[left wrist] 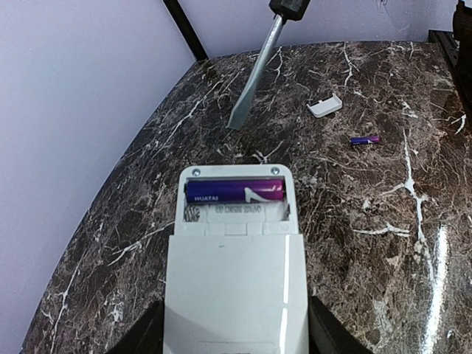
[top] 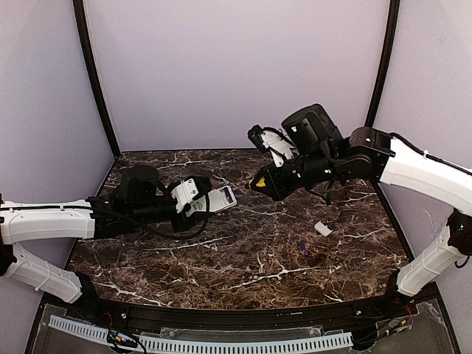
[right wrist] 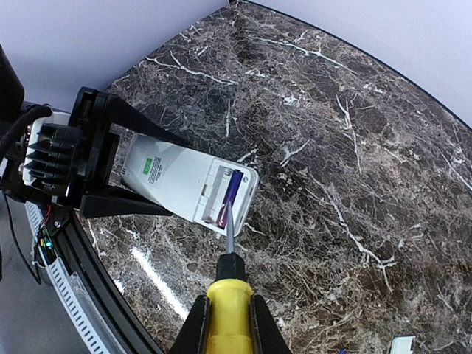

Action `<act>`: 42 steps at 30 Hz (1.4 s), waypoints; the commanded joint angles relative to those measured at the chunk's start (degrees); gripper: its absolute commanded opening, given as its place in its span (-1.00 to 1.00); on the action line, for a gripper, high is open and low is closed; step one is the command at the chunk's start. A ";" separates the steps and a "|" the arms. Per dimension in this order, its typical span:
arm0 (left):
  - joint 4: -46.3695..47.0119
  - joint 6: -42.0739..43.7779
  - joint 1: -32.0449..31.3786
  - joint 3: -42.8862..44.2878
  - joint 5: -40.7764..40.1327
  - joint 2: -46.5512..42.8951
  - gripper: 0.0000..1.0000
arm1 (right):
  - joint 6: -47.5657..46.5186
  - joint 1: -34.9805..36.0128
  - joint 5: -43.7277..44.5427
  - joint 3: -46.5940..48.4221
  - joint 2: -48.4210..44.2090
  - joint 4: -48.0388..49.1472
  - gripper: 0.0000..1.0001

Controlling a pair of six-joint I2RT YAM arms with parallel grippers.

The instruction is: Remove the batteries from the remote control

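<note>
I've got left gripper point(top: 198, 200) clamped on remote point(left wrist: 234, 273), one battery point(left wrist: 234, 190) inside; right gripper point(right wrist: 228, 328) pinching screwdriver point(right wrist: 229, 269), tip near remote; second battery point(left wrist: 364, 139) loose on table point(left wrist: 369, 258).

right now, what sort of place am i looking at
Probably a robot test booth: plain lilac walls with black corner posts, a marble-pattern tabletop, and two robot arms mounted at its near edge.

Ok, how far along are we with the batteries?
Done: small white rectangular cover lies off on the marble, one purple cylindrical battery near it. In hand: left tool holds the slim white remote back-up; right tool grips the yellow-handled screwdriver, tip hovering clear of the remote. Left: the second purple battery sits inside the remote.
</note>
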 commanded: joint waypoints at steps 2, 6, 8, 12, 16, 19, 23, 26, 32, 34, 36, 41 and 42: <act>-4.09 -2.63 -0.43 0.80 -1.82 -1.58 -0.99 | 1.76 0.45 -1.96 3.95 2.43 -4.18 -1.00; -5.38 -2.73 -0.95 1.19 -3.77 0.28 -0.99 | 3.38 0.29 -0.91 6.80 5.47 -6.47 -1.00; -5.75 -2.71 -1.22 1.34 -4.25 0.90 -0.99 | 4.05 0.12 -1.06 7.79 7.03 -6.71 -1.00; -6.36 -3.03 -1.83 1.94 -4.32 1.67 -0.99 | 5.15 -0.43 -2.40 9.87 10.20 -7.11 -1.00; -7.02 -2.80 -2.67 2.35 -7.01 2.48 -0.99 | 5.80 -0.64 -2.85 11.21 12.26 -7.19 -1.00; -7.41 -2.59 -3.08 2.62 -8.21 3.02 -0.99 | 6.06 -0.80 -2.43 11.68 13.13 -7.26 -1.00; -7.66 -2.56 -3.32 3.01 -8.38 3.27 -0.99 | 6.19 -0.94 -0.49 11.86 13.84 -7.24 -1.00; -7.82 -2.74 -3.36 3.24 -8.30 3.30 -0.99 | 6.34 -0.95 0.49 11.98 14.69 -7.23 -1.00; -8.29 -3.01 -3.40 3.65 -7.98 3.50 -0.99 | 6.54 -1.06 1.72 12.08 15.49 -7.25 -1.00; -8.36 -2.99 -3.39 3.66 -8.01 3.48 -0.99 | 6.40 -1.01 2.08 12.08 15.63 -7.23 -1.00; -8.37 -2.97 -3.52 3.62 -8.02 3.49 -0.99 | 6.25 -1.02 2.11 12.08 15.78 -7.06 -1.00; -8.52 -2.92 -3.76 3.65 -8.20 3.64 -0.99 | 6.10 -1.06 2.68 12.17 16.55 -6.93 -1.00; -8.53 -2.91 -3.83 3.66 -8.24 3.65 -0.99 | 5.97 -1.07 2.72 12.22 16.78 -6.97 -1.00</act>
